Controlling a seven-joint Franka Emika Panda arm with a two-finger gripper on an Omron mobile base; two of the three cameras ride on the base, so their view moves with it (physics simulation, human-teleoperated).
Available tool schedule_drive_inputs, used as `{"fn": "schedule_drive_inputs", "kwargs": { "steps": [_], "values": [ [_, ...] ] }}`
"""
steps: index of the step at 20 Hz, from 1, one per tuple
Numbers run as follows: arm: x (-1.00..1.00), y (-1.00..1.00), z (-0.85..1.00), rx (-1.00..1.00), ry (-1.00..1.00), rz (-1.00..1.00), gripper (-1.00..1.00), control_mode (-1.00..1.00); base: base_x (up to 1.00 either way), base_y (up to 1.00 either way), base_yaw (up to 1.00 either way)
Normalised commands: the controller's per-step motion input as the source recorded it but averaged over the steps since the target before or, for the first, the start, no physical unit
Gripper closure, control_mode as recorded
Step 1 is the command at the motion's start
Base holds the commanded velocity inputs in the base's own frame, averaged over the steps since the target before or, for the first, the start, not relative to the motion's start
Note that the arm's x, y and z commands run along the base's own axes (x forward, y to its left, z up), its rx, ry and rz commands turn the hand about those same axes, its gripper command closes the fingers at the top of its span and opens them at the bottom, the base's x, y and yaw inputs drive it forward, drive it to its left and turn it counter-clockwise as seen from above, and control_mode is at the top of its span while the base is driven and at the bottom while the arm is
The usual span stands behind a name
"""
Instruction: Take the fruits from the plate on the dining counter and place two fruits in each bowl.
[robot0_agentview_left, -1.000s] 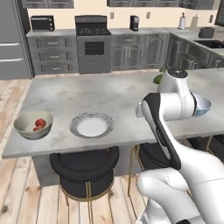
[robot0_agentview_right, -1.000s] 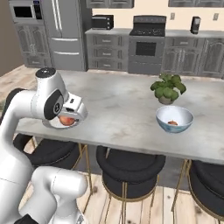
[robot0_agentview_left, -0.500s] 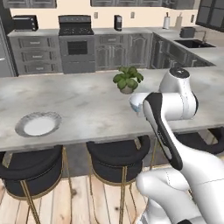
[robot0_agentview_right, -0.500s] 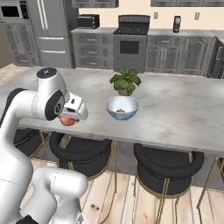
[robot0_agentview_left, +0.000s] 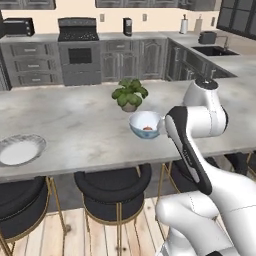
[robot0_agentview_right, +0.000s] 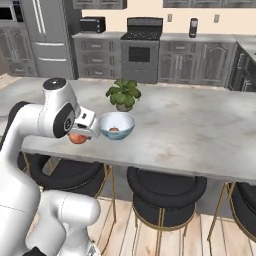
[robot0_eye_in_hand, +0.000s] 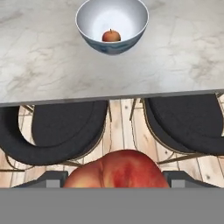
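Observation:
My gripper (robot0_agentview_right: 80, 135) is shut on a red-orange fruit (robot0_agentview_right: 76, 138), which looms large at the bottom of the hand view (robot0_eye_in_hand: 116, 168). I hold it just off the front edge of the dining counter (robot0_agentview_right: 190, 125), in front of the white bowl with a light-blue outside (robot0_agentview_right: 116, 125). That bowl (robot0_eye_in_hand: 112, 22) holds one fruit (robot0_eye_in_hand: 111, 36); the same fruit (robot0_agentview_left: 147, 128) shows in the bowl (robot0_agentview_left: 145, 124) from the left base view. The plate (robot0_agentview_left: 20, 150) lies far left on the counter with nothing on it.
A potted plant (robot0_agentview_left: 129, 94) stands just behind the bowl. Black round stools (robot0_eye_in_hand: 65, 131) sit under the counter's front edge, with wooden floor between them. Dark-grey cabinets and a stove (robot0_agentview_right: 140, 47) line the back wall.
The base has driven to the right along the counter, so the whole scene slid left. The blue-sided bowl is now in front of me. The fruit has stayed in my gripper.

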Motion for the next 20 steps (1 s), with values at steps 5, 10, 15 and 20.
{"fn": "schedule_drive_inputs", "kwargs": {
  "steps": [5,10,15,20],
  "values": [
    [0.0,0.0,0.0,0.0,0.0,0.0,1.0,1.0,0.46,0.0,-0.09],
    [0.0,0.0,0.0,0.0,0.0,0.0,1.0,1.0,0.47,-0.13,-0.09],
    [0.0,0.0,0.0,0.0,0.0,0.0,1.0,1.0,0.33,-0.24,-0.04],
    [0.2,-0.01,0.0,0.01,0.0,0.0,1.0,-1.0,0.42,-0.04,-0.02]
  ]
}}
